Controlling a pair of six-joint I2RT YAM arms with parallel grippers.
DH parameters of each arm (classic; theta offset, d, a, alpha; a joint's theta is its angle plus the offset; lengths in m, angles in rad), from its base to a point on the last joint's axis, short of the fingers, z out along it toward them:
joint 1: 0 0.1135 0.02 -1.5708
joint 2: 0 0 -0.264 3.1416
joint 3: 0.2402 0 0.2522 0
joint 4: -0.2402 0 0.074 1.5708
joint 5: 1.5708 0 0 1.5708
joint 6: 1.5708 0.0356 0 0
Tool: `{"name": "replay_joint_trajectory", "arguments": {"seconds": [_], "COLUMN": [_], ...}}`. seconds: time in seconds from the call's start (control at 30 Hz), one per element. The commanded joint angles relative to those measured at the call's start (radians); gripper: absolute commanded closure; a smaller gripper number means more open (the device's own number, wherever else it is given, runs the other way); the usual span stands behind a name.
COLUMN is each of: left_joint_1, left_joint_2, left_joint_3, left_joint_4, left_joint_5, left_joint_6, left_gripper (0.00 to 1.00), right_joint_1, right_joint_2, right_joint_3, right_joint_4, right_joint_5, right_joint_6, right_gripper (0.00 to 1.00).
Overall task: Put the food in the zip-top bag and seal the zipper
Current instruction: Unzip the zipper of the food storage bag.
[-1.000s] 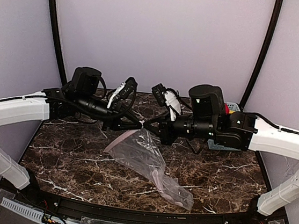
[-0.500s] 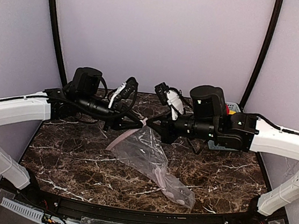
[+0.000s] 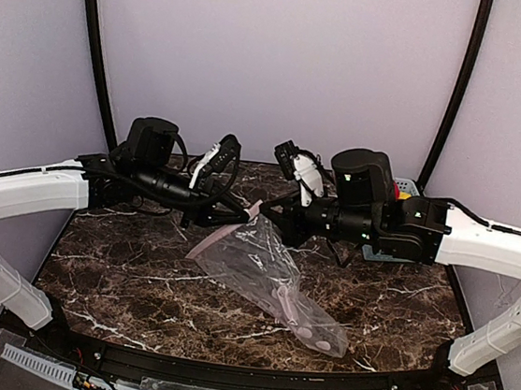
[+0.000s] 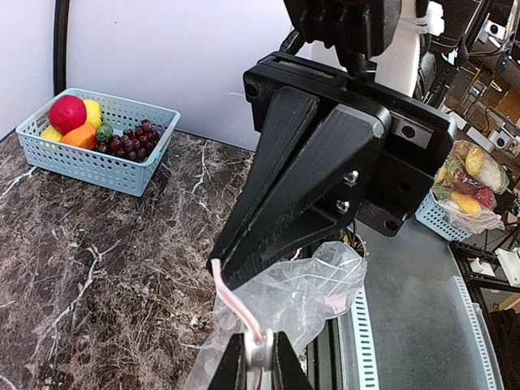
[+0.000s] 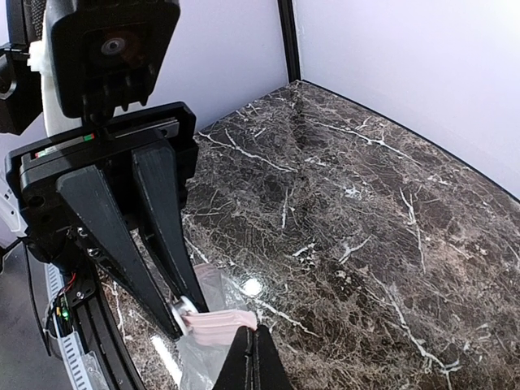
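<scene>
I am gripping the zipper of the zip-top bag with both pincers. The left pincer is pinching the pink strip, nearly closed on it. The right pincer is clamping fully closed on the same strip, just beside the left. The bag is hanging from them, well left of the light-blue basket, with its lower end resting on the worktop. The food is sitting inside that basket, including 1 red apple and 1 grape bunch.
</scene>
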Motion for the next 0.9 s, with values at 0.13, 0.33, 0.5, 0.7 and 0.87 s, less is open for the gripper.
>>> {"name": "replay_joint_trajectory", "arguments": {"seconds": [0.13,0.33,0.5,0.7,0.87], "left_joint_1": [-0.012,-0.013,-0.013,-0.013,-0.013], "left_joint_2": [-0.017,-0.019,-0.022,-0.021,-0.021], "left_joint_3": [0.026,0.026,0.026,0.027,0.027], "left_joint_4": [-0.046,-0.048,-0.051,-0.051,-0.054], "left_joint_5": [0.097,0.096,0.094,0.093,0.092], "left_joint_6": [0.012,0.014,0.015,0.015,0.015], "left_gripper": [0.99,0.99,0.99,0.99,0.99], "right_joint_1": [-0.045,-0.081,-0.106,-0.141,-0.165], "right_joint_2": [-0.017,-0.013,-0.019,-0.027,-0.031], "right_joint_3": [0.018,0.030,0.039,0.043,0.043], "right_joint_4": [-0.041,-0.067,-0.076,-0.077,-0.077], "right_joint_5": [0.202,0.197,0.198,0.198,0.202], "right_joint_6": [0.019,0.031,0.026,0.015,0.007], "right_gripper": [1.00,1.00,1.00,1.00,1.00]}}
